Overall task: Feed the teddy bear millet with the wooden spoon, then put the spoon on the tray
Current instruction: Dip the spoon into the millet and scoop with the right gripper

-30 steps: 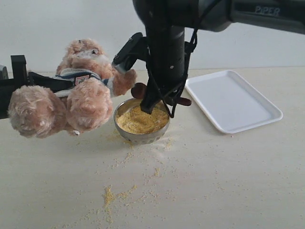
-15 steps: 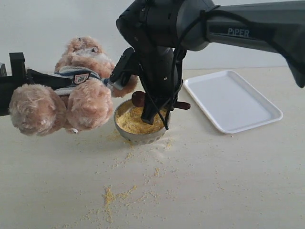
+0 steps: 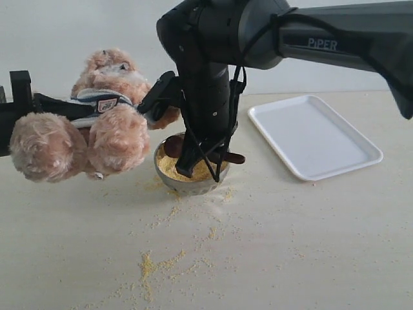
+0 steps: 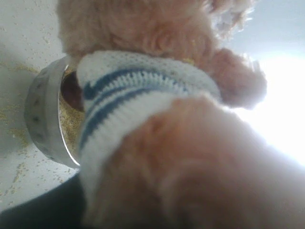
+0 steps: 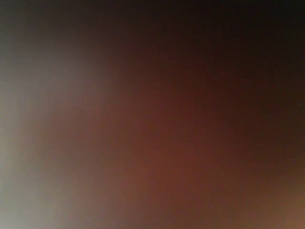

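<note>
While the left hand point(image 3: 48, 107) clasps the teddy bear point(image 3: 110, 97) at nine o'clock of the metal bowl point(image 3: 193, 187), the tray point(image 3: 316, 135) lies at three. The right hand point(image 3: 203, 161) grips the wooden spoon point(image 3: 171, 146) (axis nine-to-three) over the millet point(image 3: 166, 166), scoop toward the bear.

The left arm point(image 3: 16, 116) reaches in level from the side, and the left gripper point(image 3: 61, 106) is clamped, fingers partly open around the bear. The right arm point(image 3: 335, 39) bends over the middle with its wrist vertical. The right gripper point(image 3: 193, 160) points straight down, fingers gripping.
</note>
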Action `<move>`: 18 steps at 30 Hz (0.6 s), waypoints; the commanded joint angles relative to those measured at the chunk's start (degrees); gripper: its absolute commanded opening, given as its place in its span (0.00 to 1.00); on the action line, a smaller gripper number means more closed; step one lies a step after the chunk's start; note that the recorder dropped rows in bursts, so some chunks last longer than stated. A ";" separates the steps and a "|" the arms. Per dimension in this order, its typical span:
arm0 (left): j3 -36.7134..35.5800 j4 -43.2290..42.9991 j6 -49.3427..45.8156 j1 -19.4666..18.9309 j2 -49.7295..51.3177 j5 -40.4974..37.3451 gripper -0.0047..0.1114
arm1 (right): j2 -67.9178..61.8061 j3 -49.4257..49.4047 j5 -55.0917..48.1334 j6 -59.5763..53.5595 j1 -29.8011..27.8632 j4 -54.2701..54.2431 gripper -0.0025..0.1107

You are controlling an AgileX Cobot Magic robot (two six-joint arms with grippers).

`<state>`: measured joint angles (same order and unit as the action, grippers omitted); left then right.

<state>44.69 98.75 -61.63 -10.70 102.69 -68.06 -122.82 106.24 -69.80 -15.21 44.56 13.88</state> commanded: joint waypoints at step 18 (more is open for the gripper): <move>0.63 1.20 0.31 -0.23 -0.03 -1.90 0.08 | 0.32 -4.43 -0.17 1.69 -0.08 0.51 0.02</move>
<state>45.02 98.75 -61.63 -10.81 102.69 -67.95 -122.82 102.06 -69.72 -12.99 44.56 16.09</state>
